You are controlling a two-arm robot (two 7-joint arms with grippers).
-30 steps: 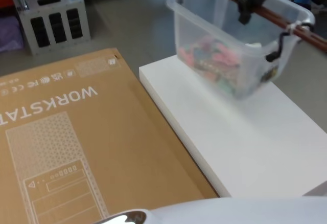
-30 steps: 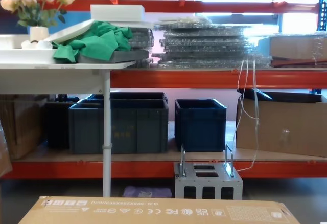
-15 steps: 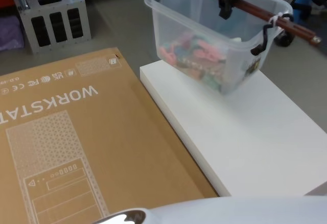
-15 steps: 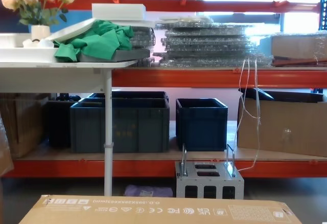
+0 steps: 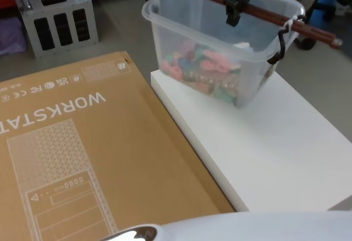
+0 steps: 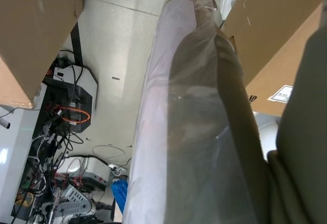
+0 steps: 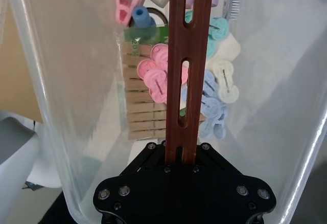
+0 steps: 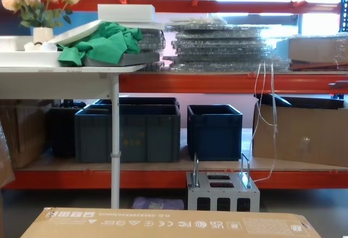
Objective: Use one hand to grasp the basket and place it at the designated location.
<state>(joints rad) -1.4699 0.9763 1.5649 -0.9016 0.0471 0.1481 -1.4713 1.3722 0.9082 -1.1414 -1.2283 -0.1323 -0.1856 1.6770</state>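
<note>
From above, the basket [image 5: 220, 48] is hanging tilted over the far corner of a thick white slab [image 5: 275, 153], and I cannot tell whether its lower edge is touching the slab. The right gripper [image 5: 234, 11] is coming down from above and clamping the dark red-brown handle [image 5: 258, 14] near its middle, with the jaws closed tight on the bar. A white tie [image 5: 289, 25] is wrapping the handle's joint at the basket's right end. Pastel clothes pegs [image 5: 206, 67] are lying heaped in the bottom of the basket. A big cardboard box [image 5: 77, 153] is sitting just beside the slab on its left, and a small grey metal box [image 5: 52, 18] is standing on the floor beyond it. The left wrist camera is looking along a plastic-wrapped column [image 6: 189, 111] towards a grey floor [image 6: 122, 40], with tangled cables [image 6: 66, 121] off to one side. From the right wrist, the right gripper [image 7: 181, 155] is pinching the slotted handle [image 7: 186, 55], and the pegs [image 7: 158, 75] are showing below through the basket's open top, its clear wall [image 7: 61, 81] curving round them. From the chest, the cardboard box [image 8: 174, 224] is filling the lower edge, the grey metal box [image 8: 222, 192] is standing behind it, dark blue crates [image 8: 128, 132] are sitting on the low shelf, and a green cloth [image 8: 100, 45] is lying on a white tabletop [image 8: 65, 69].
</note>
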